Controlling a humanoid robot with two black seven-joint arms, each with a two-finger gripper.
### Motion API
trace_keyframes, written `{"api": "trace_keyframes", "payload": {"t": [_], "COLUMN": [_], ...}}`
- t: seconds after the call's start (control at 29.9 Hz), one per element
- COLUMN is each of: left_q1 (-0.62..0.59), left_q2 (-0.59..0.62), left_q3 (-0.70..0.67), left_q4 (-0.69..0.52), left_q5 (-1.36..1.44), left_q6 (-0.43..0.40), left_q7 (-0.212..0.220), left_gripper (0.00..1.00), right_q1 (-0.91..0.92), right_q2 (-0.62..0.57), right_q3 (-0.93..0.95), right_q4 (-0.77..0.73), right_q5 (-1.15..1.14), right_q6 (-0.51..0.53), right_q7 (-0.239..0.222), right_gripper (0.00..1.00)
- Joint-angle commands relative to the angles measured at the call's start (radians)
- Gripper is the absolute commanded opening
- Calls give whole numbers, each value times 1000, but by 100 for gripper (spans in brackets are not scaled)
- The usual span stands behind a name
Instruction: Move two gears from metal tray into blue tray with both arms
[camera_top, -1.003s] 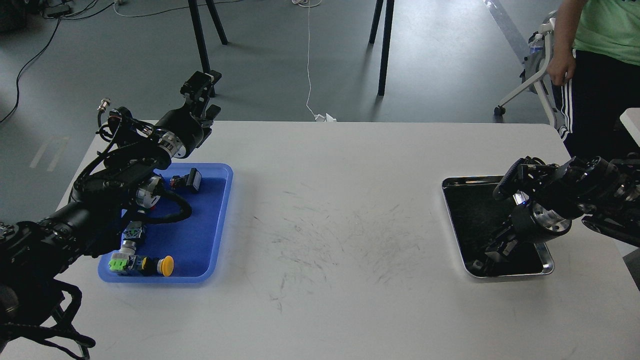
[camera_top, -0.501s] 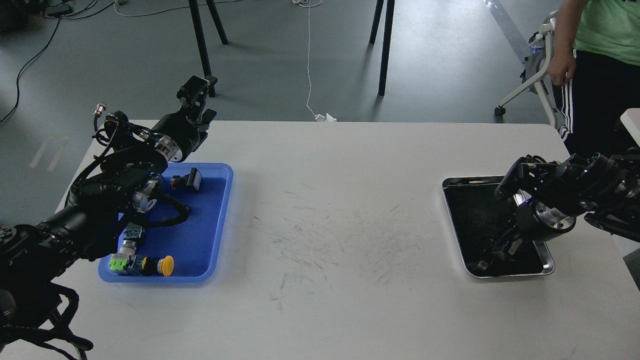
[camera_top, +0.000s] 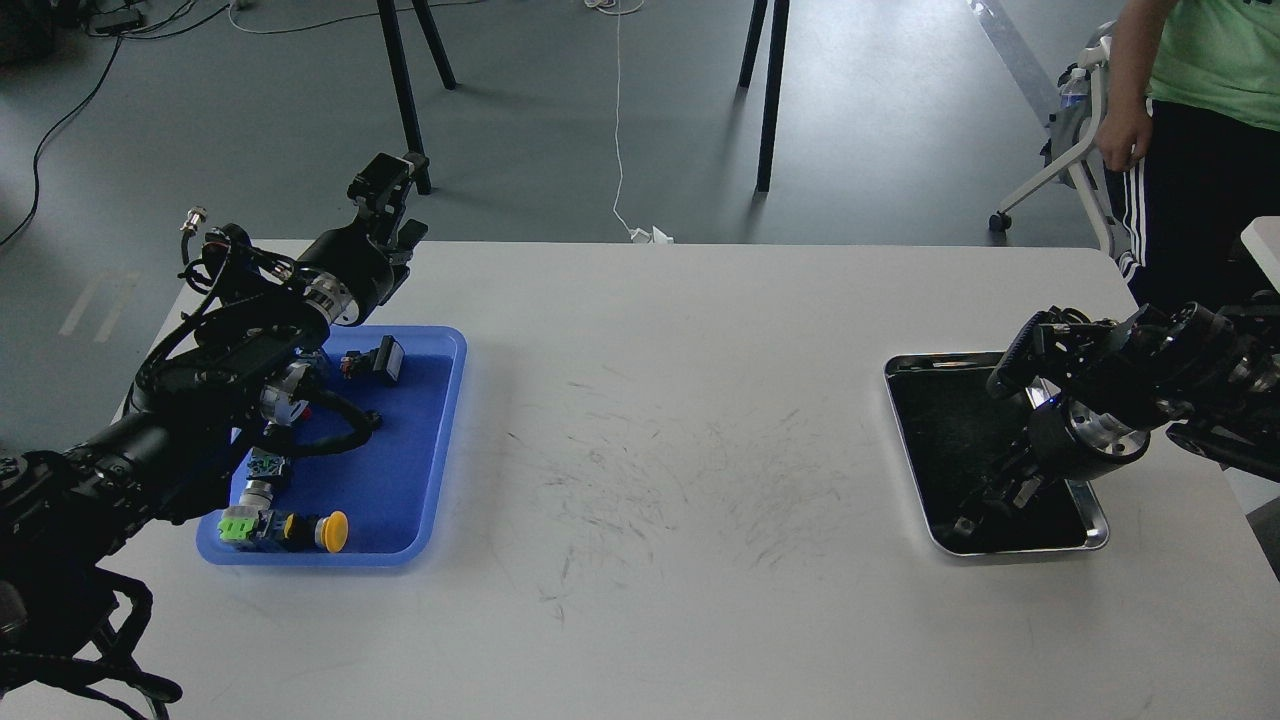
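Tool (camera_top: 985, 510) on my right arm dips into the metal tray (camera_top: 905, 425) at lower right; I cannot tell its spread, nor spot a gear. Left tool (camera_top: 385, 195), upper left, hangs beyond the blue tray (camera_top: 440, 450), likewise unreadable.

You have two trays on one white table (camera_top: 660, 420): a blue tray (camera_top: 400, 470) on the left and a metal tray (camera_top: 905, 440) on the right. In the blue one you can count one yellow-capped push button (camera_top: 325, 531), one green switch block (camera_top: 238, 528) and one black connector (camera_top: 378, 361). Two black arms reach in, one from each side. No gear can be counted; the metal tray's inside is too dark.
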Motion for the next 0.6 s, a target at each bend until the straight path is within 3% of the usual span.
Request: {"api": "trace_keyframes", "payload": {"t": [0.0, 0.57], "left_q1": [2, 4], "left_q2": [3, 13], "left_q3": [0, 0], "left_q4": [0, 0], "left_q5": [0, -2], "left_q6": [0, -1], "left_q7": [0, 0], "left_gripper": [93, 93], "right_q1": [0, 1], "right_q2": [1, 18], "right_q3": [1, 0], "right_q4": [-2, 4], "right_q5": [0, 0], "right_q6": [0, 0], "right_q7": [0, 0], "right_gripper": [40, 29]}}
